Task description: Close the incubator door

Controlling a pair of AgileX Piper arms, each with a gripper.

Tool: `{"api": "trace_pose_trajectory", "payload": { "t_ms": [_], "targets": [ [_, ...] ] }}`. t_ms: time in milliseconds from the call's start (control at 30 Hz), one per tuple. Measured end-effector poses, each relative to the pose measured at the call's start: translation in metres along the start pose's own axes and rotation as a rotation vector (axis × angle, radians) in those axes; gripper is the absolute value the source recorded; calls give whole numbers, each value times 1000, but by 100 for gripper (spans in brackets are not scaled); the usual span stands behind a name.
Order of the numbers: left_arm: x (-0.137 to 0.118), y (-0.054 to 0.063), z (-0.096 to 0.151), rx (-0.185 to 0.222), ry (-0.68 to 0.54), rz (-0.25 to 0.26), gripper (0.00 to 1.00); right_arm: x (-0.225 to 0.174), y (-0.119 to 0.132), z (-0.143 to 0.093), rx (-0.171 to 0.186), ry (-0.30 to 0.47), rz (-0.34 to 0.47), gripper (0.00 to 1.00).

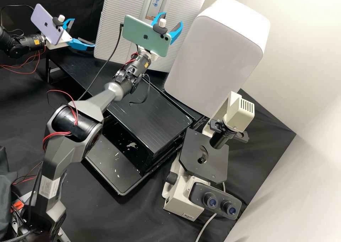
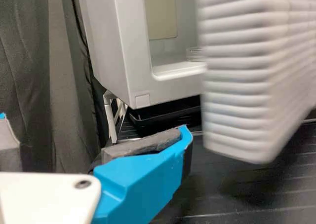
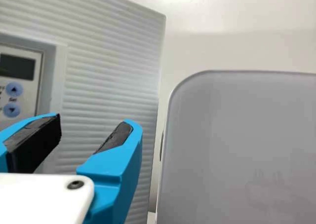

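Left pincer (image 1: 84, 33) is hanging at the far left of the high view, released, its two blue fingers spreading wide and gripping nothing. Right pincer (image 1: 173, 18) is sitting up before the ribbed face of the incubator door (image 1: 117, 21), also released, grey pads facing each other across a gap; whether it is touching the door, I cannot tell. A purple phone (image 1: 44, 21) is riding on the left arm, a green phone (image 1: 142, 36) on the right. The door is standing ajar: the left wrist view is showing its thick ribbed edge swinging clear of the incubator body (image 2: 118, 46), the pale interior (image 2: 173, 56) opening between them. A control panel (image 1: 155, 2) with a small dark display is sitting in the door's face, near the right pincer. Beside the door a large rounded pale box (image 1: 213, 57) is standing, tilting in the high view's slant. Below both, the black slatted desk (image 1: 81, 66) is running across. Nearer the camera, a black tray (image 1: 113, 174) is lying low, pale flecks speckling its inner part. To the right, a cream microscope (image 1: 186, 195) is standing on black cloth (image 1: 261, 139), its twin eyepieces facing the high camera and its dark stage spreading behind them.
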State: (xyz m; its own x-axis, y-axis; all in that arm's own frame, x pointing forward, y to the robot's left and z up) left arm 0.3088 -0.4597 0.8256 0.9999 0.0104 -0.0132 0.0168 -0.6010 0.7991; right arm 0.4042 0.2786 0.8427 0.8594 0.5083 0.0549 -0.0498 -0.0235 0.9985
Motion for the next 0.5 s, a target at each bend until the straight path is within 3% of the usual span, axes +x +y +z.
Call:
{"api": "trace_pose_trajectory", "payload": {
  "t_ms": [500],
  "targets": [
    [0, 0, -3, -6, 13, 2, 100, 42, -11, 14, -44, -91, -25, 0]
  ]
}}
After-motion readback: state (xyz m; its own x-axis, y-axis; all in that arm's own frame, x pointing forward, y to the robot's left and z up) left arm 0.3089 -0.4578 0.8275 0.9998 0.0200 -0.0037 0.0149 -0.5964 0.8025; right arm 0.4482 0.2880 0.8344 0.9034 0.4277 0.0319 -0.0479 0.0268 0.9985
